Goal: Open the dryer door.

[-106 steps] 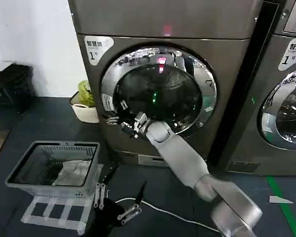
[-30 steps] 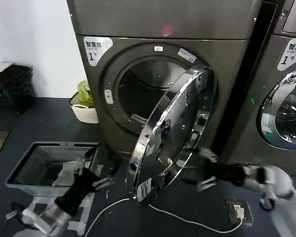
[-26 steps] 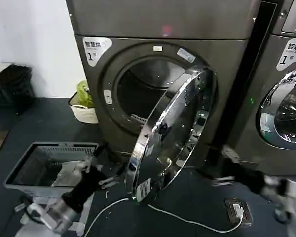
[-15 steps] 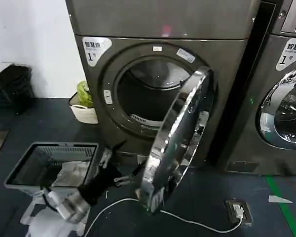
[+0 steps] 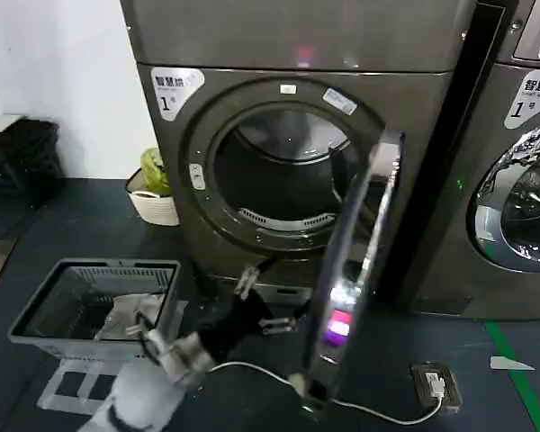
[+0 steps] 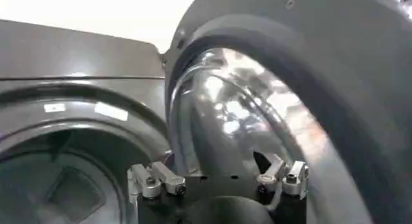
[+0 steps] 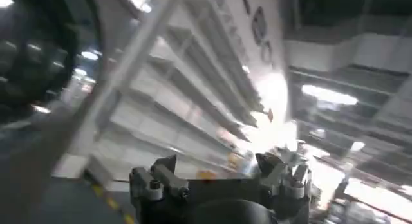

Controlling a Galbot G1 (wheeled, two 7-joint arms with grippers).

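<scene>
Dark laundry-room floor (image 5: 90, 220), dryer (image 5: 297, 54) with its drum exposed.
The dryer door (image 5: 355, 270) stands swung wide, edge-on; the left claw (image 5: 268, 297), fingers spread and empty, reaches beside its inner face; the right claw (image 7: 219, 177) is likewise released.

The head camera looks down at the grey-bronze front-loading dryer (image 5: 288, 162), whose chrome-ringed round door (image 6: 257, 116) the left wrist camera faces closely.

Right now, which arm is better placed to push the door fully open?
Probably the left: its open tool sits just inside the dryer door, facing its inner face. The right tool points at shelving.
</scene>
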